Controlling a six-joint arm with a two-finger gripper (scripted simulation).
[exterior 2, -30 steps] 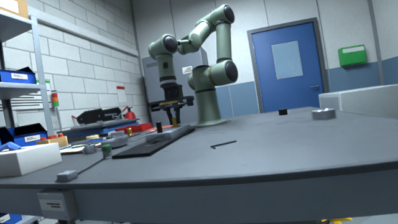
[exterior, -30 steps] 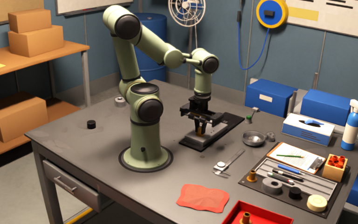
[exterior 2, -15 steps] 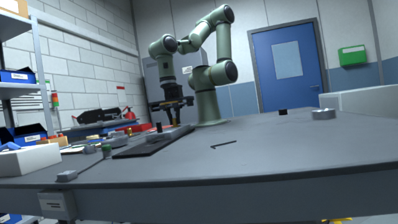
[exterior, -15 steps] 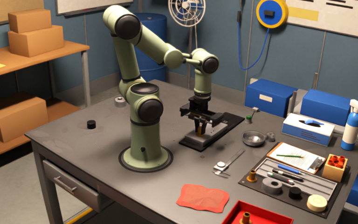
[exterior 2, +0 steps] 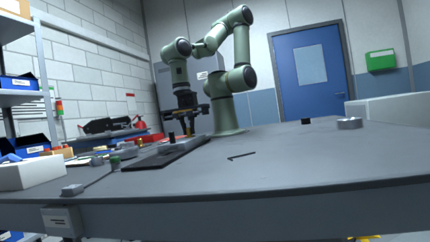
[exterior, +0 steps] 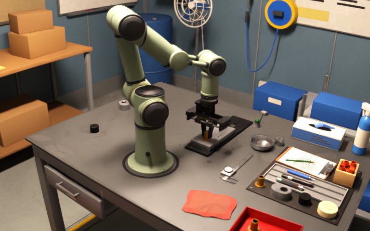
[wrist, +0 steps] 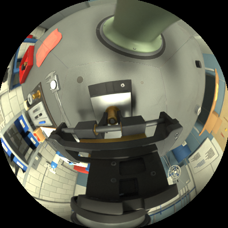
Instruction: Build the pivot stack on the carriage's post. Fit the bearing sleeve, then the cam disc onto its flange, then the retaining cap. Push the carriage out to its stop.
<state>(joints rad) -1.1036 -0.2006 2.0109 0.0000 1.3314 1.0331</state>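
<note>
In the middle of the table a grey carriage [exterior: 213, 138] sits on a black base plate [exterior: 220, 134]. The brass bearing sleeve [exterior: 206, 134] stands upright on the carriage, held between the fingers of my closed gripper [exterior: 206, 130], which points straight down over it; the post under the sleeve is hidden. From the wrist camera the sleeve [wrist: 112, 116] shows end-on between the fingers. A grey cam disc [exterior: 124, 105] and a black retaining cap [exterior: 94, 128] lie apart on the table's far left, behind my arm's base.
A parts mat [exterior: 303, 186] at the right front carries a spare brass sleeve, a grey ring, a black cap and a cream disc. A red tray [exterior: 266, 221], a red cloth [exterior: 209, 204], a caliper [exterior: 235, 167] and a steel bowl [exterior: 262, 142] lie around it.
</note>
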